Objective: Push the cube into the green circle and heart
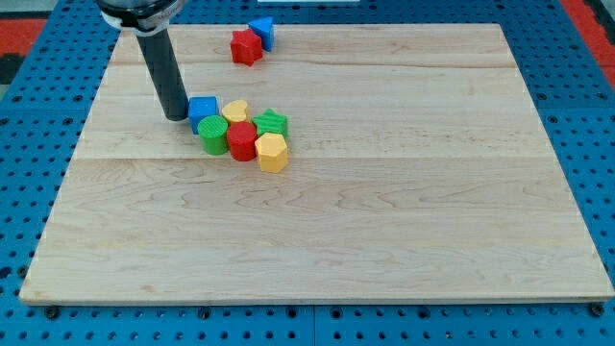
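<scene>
On the wooden board [384,240], far left, a cluster packs together: red cylinder [242,140], green cylinder [213,135], yellow hexagon [273,152], green star [272,123], blue cube [203,111] and yellow heart [235,111]. My tip [176,116], a bare rod without jaws and holding nothing, sits at the cube's left. The push looks nearly finished; any further nudge should go gently rightward.

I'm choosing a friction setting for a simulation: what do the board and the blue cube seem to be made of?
The pale board looks like unfinished or lightly sealed wood: visible grain and plank seams, matte. The blue cube, beside my tip, looks like painted wood or plastic; its even, slightly glossy colour leaves that open.
</scene>
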`<state>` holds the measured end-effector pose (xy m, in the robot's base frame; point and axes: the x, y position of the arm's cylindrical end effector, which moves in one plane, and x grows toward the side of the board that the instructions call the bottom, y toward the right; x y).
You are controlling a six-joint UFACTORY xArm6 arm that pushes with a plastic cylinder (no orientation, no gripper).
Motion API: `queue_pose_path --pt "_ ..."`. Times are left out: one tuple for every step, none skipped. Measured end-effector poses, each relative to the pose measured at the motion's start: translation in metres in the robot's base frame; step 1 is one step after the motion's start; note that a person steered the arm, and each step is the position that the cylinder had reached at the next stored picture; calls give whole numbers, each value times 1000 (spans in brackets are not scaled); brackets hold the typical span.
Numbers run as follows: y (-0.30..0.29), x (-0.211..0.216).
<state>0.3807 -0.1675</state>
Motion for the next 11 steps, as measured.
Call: queue_pose_path --pt "-3 3" --pt "-30 -17" --pt "-12 -16" --pt "17 -16" --pt "23 -9" --pt "23 -7" --pt "23 -20" --pt "3 -61" --pt "-46 -96" --pt "-26 -140" --pt "37 -164"
